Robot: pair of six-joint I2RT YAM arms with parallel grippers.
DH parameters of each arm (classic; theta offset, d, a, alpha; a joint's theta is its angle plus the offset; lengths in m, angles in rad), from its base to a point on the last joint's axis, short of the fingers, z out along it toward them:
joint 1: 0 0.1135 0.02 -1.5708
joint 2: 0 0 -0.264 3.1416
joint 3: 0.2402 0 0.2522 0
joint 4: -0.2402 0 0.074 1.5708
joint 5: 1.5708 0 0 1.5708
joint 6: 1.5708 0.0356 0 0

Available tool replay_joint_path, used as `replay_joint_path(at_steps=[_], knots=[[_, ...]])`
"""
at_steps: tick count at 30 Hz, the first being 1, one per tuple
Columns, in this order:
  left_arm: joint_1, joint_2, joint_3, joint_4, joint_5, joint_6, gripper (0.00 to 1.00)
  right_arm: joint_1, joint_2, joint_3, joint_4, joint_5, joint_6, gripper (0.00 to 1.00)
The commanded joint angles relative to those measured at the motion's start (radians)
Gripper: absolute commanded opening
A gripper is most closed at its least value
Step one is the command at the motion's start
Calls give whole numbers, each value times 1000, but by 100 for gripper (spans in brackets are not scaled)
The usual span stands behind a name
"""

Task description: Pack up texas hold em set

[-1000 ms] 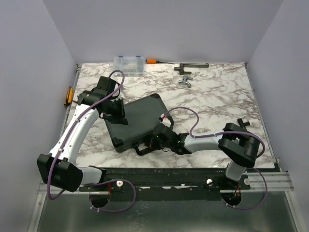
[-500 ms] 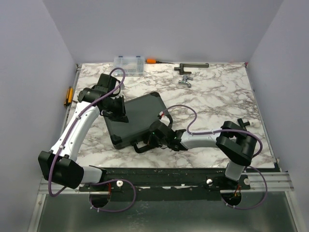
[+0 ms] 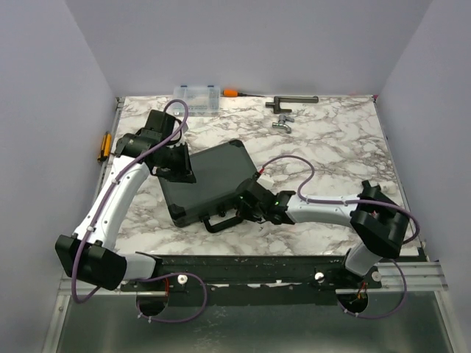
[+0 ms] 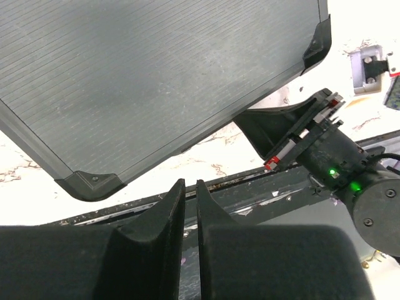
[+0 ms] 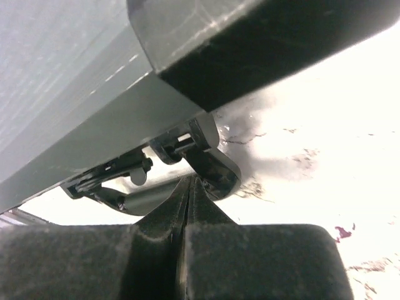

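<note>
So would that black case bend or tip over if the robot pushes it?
Probably stiff: the black case has a ribbed, hard-looking lid and moulded corner caps. It would likely slide rather than tip, since it seems to lie flat and wide on the smooth marble table. Its weight I cannot tell.

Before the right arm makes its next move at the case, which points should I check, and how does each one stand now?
1. Case lid down flat on its base: ok.
2. Latch snapped fully shut: cannot tell; only its underside shows.
3. Right gripper shut, tips pointed at the latch: ok.
4. Left gripper shut, holding nothing: ok.
5. Left gripper steadying the case: no; its tips are above the case and not touching it.
</note>
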Motion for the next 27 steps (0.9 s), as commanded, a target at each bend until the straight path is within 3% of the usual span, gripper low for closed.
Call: replay_joint_path(at_steps=[1, 12, 22, 23, 27], knots=[[-3, -48, 34, -7, -33, -15, 12, -12, -96, -12, -113, 75, -33, 1], [-4, -116, 70, 7, -54, -27, 19, -11, -358, 1, -285, 157, -140, 1], [-4, -249, 101, 53, -55, -4, 31, -11, -667, 75, -358, 280, -439, 2], [-2, -267, 104, 59, -66, -1, 32, -12, -683, 89, -367, 291, -461, 6], [-4, -358, 88, 111, -84, 13, 42, -11, -731, 169, -447, 349, -503, 50]])
